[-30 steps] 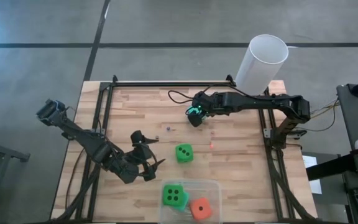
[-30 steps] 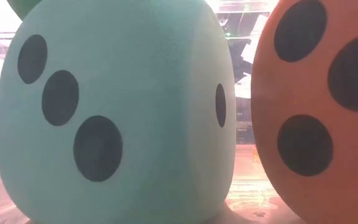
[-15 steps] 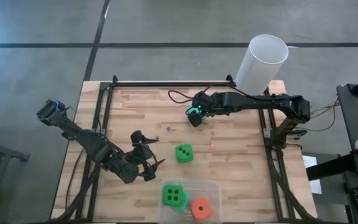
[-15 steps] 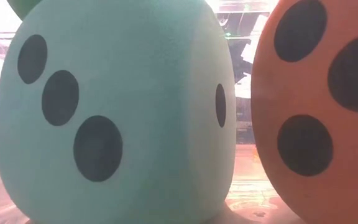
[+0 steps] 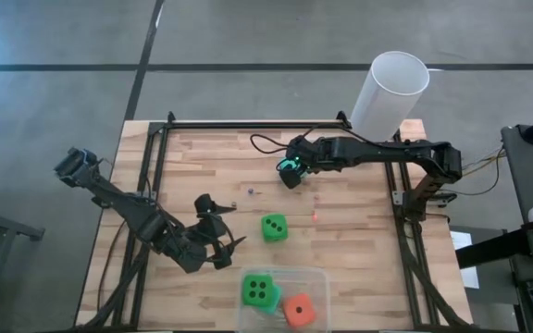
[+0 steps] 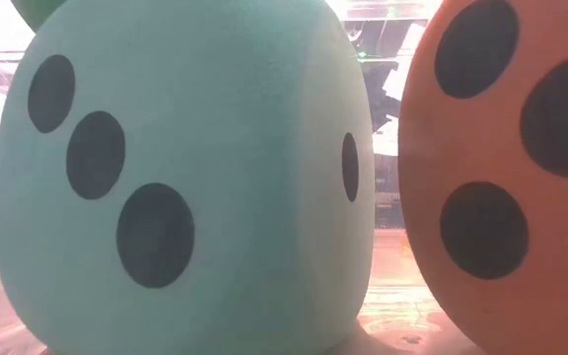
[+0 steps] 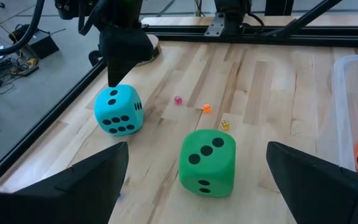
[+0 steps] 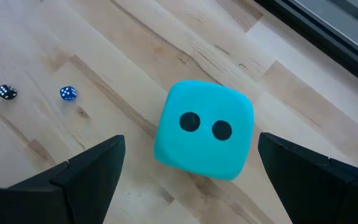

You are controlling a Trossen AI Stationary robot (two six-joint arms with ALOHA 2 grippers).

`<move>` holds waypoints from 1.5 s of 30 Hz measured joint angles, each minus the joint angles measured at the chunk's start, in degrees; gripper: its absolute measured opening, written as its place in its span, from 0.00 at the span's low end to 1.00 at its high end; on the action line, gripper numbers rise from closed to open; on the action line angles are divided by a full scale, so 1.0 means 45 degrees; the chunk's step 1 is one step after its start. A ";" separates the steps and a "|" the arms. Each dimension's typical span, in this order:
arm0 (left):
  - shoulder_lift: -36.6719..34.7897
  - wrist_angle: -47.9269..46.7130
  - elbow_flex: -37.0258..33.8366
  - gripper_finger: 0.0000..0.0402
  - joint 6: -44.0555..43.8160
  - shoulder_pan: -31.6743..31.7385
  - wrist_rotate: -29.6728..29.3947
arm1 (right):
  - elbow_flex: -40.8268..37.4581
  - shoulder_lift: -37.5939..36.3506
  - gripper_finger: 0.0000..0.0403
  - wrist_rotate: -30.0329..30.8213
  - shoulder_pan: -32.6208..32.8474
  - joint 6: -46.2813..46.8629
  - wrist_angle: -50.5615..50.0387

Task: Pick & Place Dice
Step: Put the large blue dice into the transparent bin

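Wooden table [image 5: 340, 231] with black frame rails along its sides. Right gripper [image 5: 290, 173]: positioned over the far middle of the table, directly above a teal die [image 8: 202, 130]; fingers spread wide, one on each side of the die with clear gaps, holding nothing; in the right wrist view the die sits on the wood between the two dark fingers [image 8: 73, 180], its two-pip face toward the camera. The same teal die [image 7: 119, 110] appears in the left wrist view resting on the table under the right arm's dark fingers. Left gripper [image 5: 218, 227]: at the near left of the table, fingers wide open, empty, facing a bright green die [image 5: 273, 228] that stands free on the wood near the table's centre; in the left wrist view this green die [image 7: 207, 162] lies between and beyond the two fingers, apart from both. Clear plastic bin [image 5: 317, 277] at the near edge: contains a second bright green die [image 5: 259, 291] on a teal die [image 6: 185, 177], and an orange-red die [image 5: 299, 310] beside them; the low view shows the teal and orange-red [image 6: 506, 168] dice close together. Several tiny dice: pink, orange and yellow [image 7: 225, 124] on the wood between the large ones; black and blue [image 8: 68, 93] near the right gripper. White cylinder [image 5: 389, 92] standing at the far right corner.
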 joint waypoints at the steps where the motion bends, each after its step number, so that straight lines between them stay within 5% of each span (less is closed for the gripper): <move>1: 0.0000 0.0000 0.0000 0.97 0.0000 0.0000 0.0000 | 0.0000 0.0000 0.91 -0.0002 0.0000 0.0002 0.0000; 45: 0.0000 0.0000 0.0000 0.96 -0.0005 -0.0005 0.0010 | -0.0010 0.0000 0.91 0.0024 -0.0001 -0.0169 0.0092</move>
